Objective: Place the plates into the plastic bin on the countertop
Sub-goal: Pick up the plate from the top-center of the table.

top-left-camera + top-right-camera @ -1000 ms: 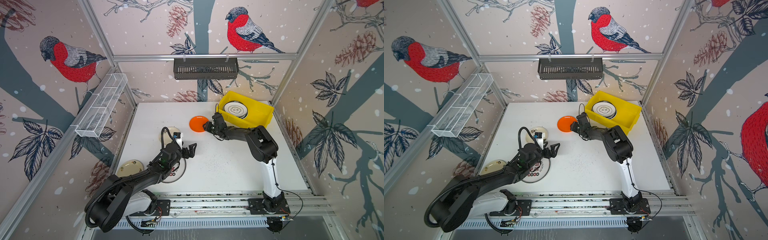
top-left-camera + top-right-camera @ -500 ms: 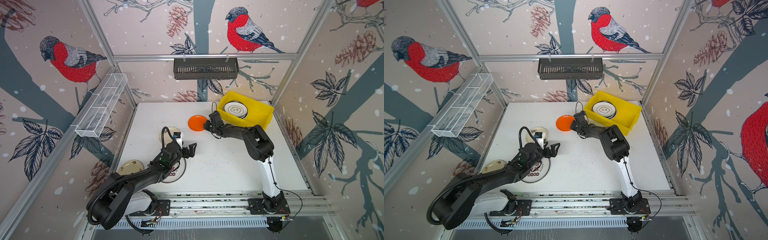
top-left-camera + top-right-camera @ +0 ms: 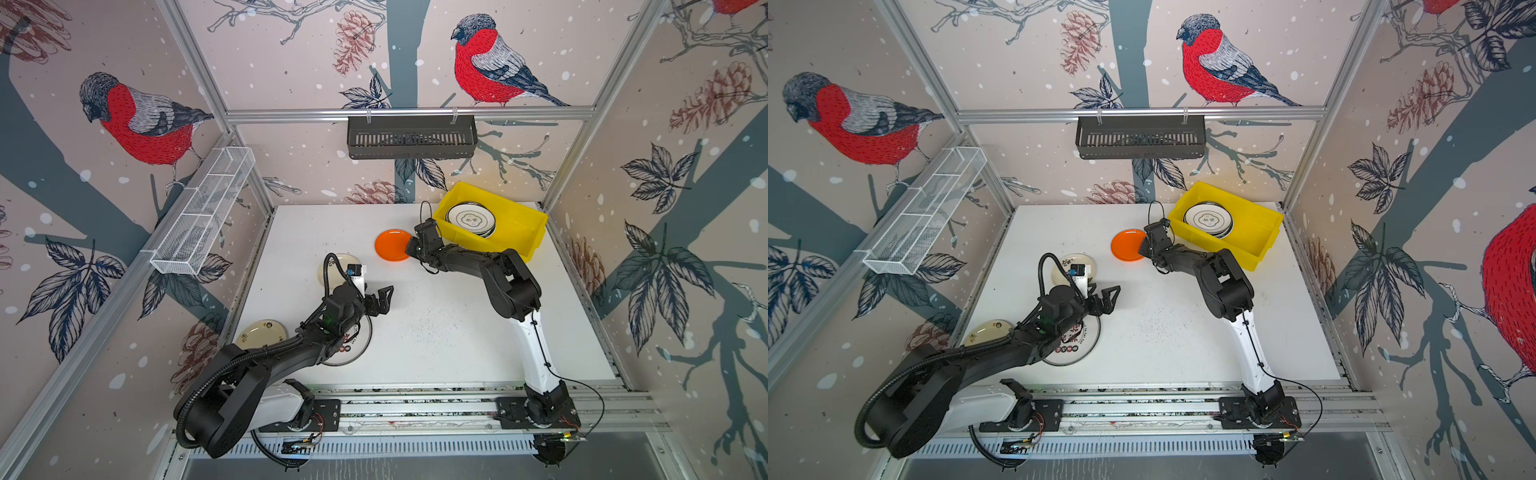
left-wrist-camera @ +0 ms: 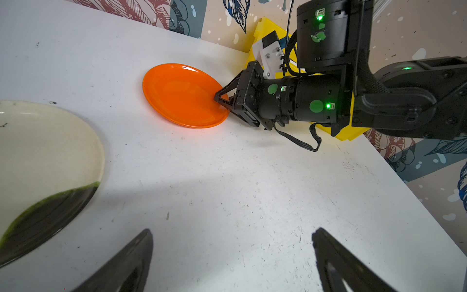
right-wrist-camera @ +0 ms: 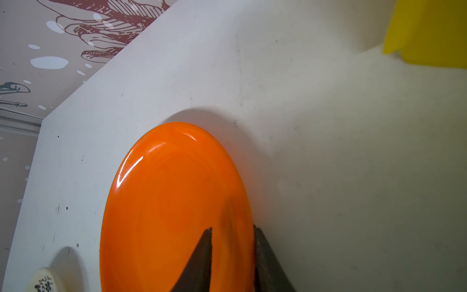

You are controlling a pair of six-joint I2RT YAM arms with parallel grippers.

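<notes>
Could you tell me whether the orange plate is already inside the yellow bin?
No, the orange plate is on the countertop beside the yellow bin.

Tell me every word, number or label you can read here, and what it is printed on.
No text is legible.
Large white dark-rimmed plate, partly covered: red and black marks, too blurred to read.
Round cream plate at the edge of the white countertop: dark emblem, too small.
White plate in the bright yellow plastic bin: dark central motif, too small.
</notes>
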